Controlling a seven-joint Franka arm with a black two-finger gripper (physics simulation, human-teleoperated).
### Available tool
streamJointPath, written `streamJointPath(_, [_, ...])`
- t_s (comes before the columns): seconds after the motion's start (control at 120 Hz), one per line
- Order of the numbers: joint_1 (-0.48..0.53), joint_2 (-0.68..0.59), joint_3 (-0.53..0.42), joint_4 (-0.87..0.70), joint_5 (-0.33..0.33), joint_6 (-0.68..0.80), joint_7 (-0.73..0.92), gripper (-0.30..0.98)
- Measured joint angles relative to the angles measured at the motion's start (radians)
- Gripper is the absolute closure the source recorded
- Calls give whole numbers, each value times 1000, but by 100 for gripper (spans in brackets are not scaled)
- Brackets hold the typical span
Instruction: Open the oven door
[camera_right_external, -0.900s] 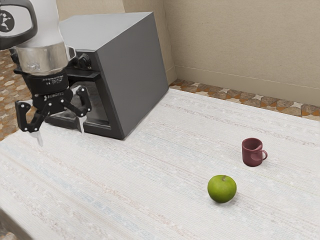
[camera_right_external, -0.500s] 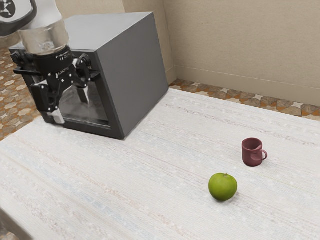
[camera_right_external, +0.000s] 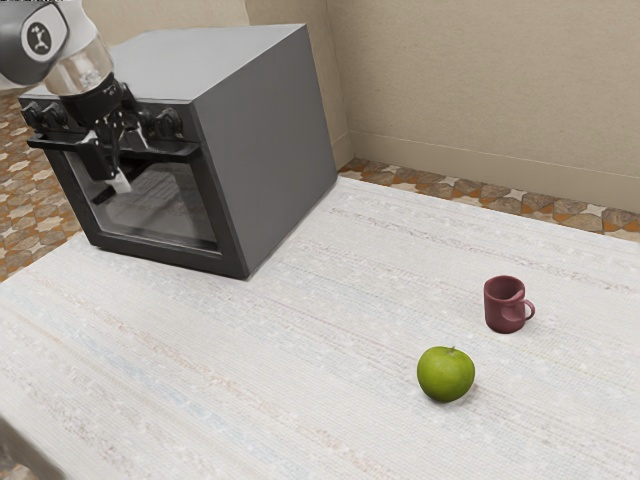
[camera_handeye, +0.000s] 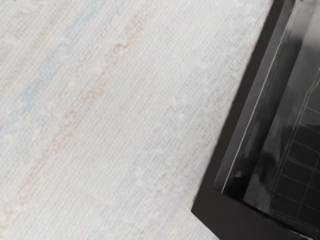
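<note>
And here we go, our claw (camera_right_external: 122, 170) has come up and in! A moment ago it hung out in front of the oven (camera_right_external: 265, 155), down near the worktop (camera_right_external: 300, 390); now it's right at the handle (camera_right_external: 176, 152), the bar across the top of the door (camera_right_external: 170, 212). The oven stands at the worktop's far side, in the exterior view's upper left, and that door still looks shut, no change there.

Is the claw clenched, or has it got the bar? We can't tell from here. What we can say is that the approach looks nearly done and the opening itself is to come. We'd judge the next move is to secure the handle, then draw it outward and down; a poor hold could slip off. The green apple (camera_right_external: 445, 374) and mug (camera_right_external: 504, 305) sit well clear of all this.
</note>
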Motion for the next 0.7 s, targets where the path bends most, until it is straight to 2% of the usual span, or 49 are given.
streamJointPath(0.517, [27, 10, -32, 54, -3, 104, 5, 0])
streamJointPath(0.7, [74, 18, -33, 55, -8, 119, 14, 0])
